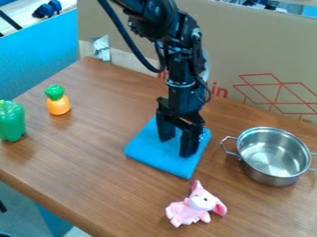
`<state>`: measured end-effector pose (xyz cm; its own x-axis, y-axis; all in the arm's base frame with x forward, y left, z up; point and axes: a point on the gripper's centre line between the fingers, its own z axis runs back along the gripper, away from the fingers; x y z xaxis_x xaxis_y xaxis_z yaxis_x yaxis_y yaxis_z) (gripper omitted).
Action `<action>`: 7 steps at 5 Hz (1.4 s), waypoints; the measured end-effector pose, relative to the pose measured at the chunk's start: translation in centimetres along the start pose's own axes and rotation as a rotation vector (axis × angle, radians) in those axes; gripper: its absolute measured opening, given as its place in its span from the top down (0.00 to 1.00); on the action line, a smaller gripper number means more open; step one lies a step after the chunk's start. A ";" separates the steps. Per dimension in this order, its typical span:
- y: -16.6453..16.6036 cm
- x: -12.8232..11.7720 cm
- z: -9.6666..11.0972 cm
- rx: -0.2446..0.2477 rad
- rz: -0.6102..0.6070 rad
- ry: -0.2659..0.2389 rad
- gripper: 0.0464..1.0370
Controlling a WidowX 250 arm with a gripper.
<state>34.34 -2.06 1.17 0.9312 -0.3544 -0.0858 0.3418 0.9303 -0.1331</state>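
Camera view, wooden table, cardboard wall behind

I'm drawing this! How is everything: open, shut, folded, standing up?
Hand: open, pointing down
Blue cloth: flat, looks folded
Metal pot: upright, uncovered
Pink toy animal: face showing
Green toy pepper: standing up
Orange toy with green top: standing up

A bright blue, four-sided, soft-looking cloth lies flat on the brown wooden table. It is thick, with rounded corners and a smooth top.
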 end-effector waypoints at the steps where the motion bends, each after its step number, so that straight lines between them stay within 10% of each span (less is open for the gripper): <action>1: 1.9 0.0 0.2 0.007 -0.033 -0.001 0.03; 4: 8.0 -1.4 1.5 0.068 -0.068 0.033 0.03; 7: 9.6 -3.7 2.9 0.077 -0.016 -0.072 0.04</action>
<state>34.57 8.47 3.11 0.9313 -0.3640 -0.0125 0.3627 0.9301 -0.0575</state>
